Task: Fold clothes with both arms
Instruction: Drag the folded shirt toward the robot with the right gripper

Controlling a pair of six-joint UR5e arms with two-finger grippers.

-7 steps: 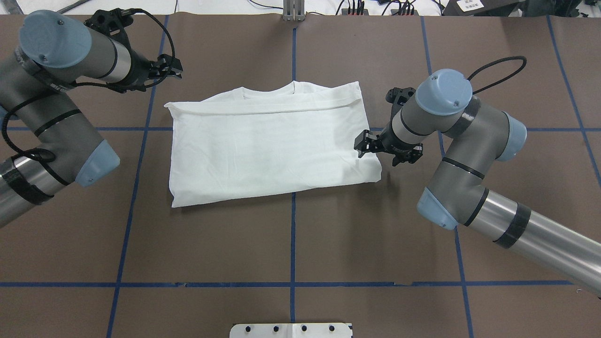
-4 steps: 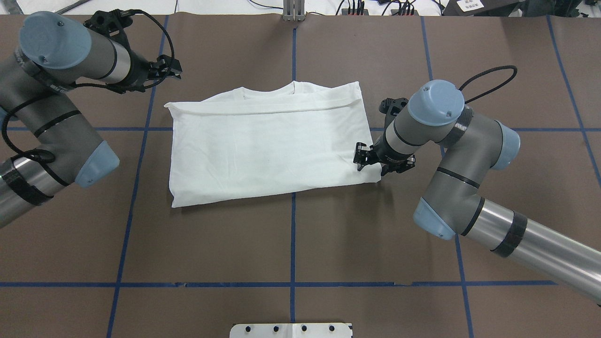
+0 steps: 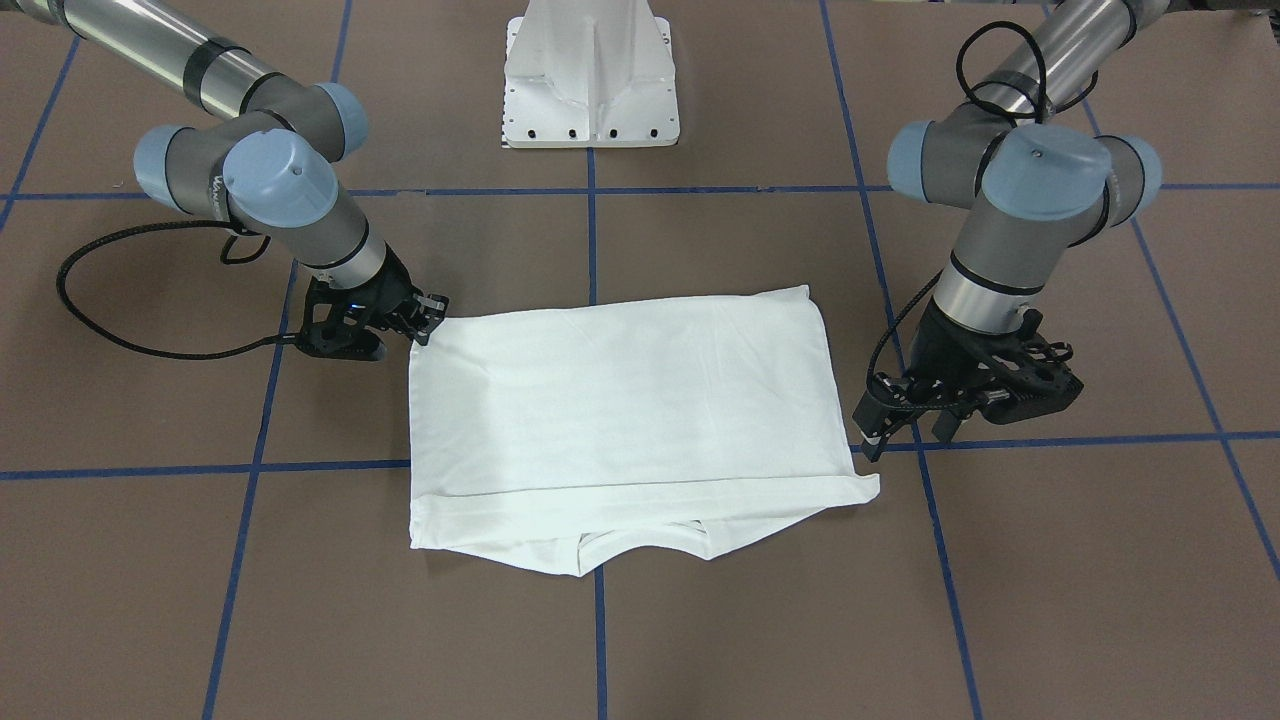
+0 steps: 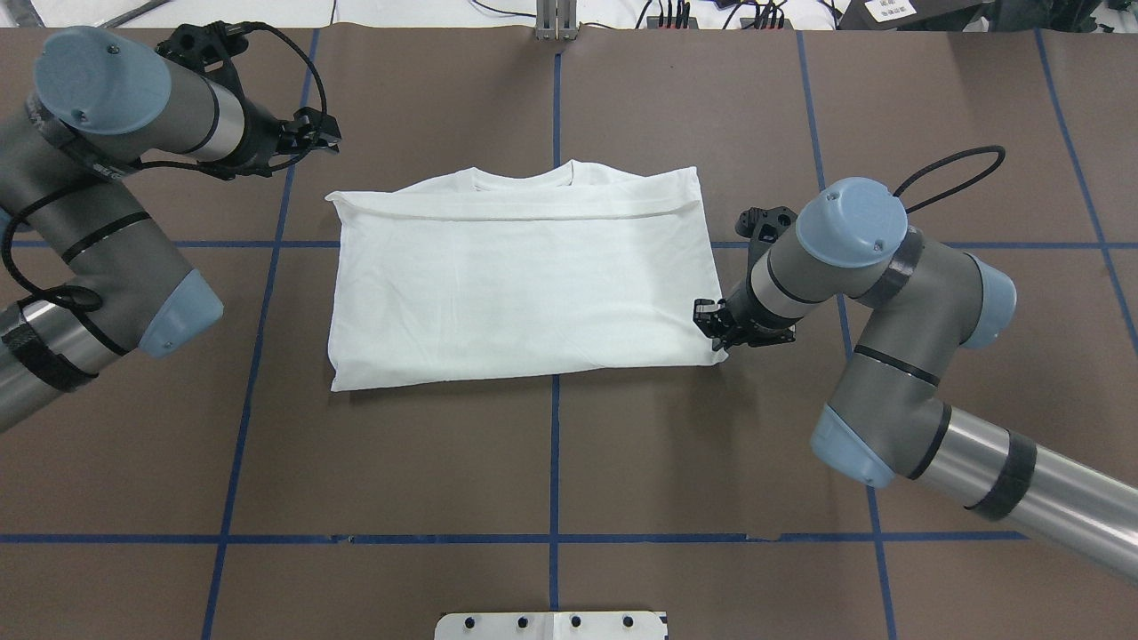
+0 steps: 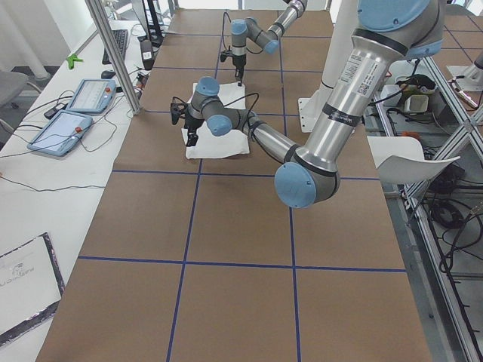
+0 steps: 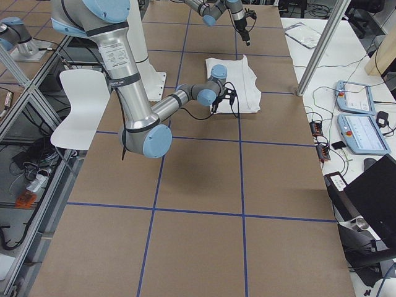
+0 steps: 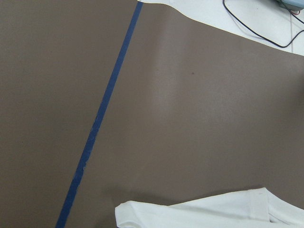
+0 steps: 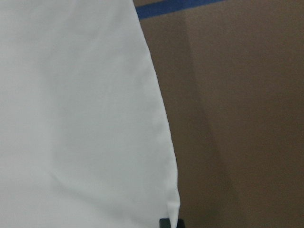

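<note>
Shirt [image 4: 524, 284] lies folded, centred on tabletop [image 4: 551, 462]; right end effector [image 4: 716, 324] looks clamped on its near corner; left end effector [image 3: 905, 432] apart, clear of it; risk: one-sided lift skews the fold, or thin pinch slips.

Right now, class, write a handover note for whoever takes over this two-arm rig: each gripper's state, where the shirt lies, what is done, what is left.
Left gripper: jaws open, off the cloth, near the far left corner of the white long-sleeved cotton T-shirt.
Right gripper: at the shirt's near right corner; its jaws are closed on cloth.
Shirt: flat on the brown paper-covered table, a rectangle, collar at the far edge.
Done: sleeves out of sight, hem folded up close to the collar.
Left: probably a side-to-side fold, then release.
</note>
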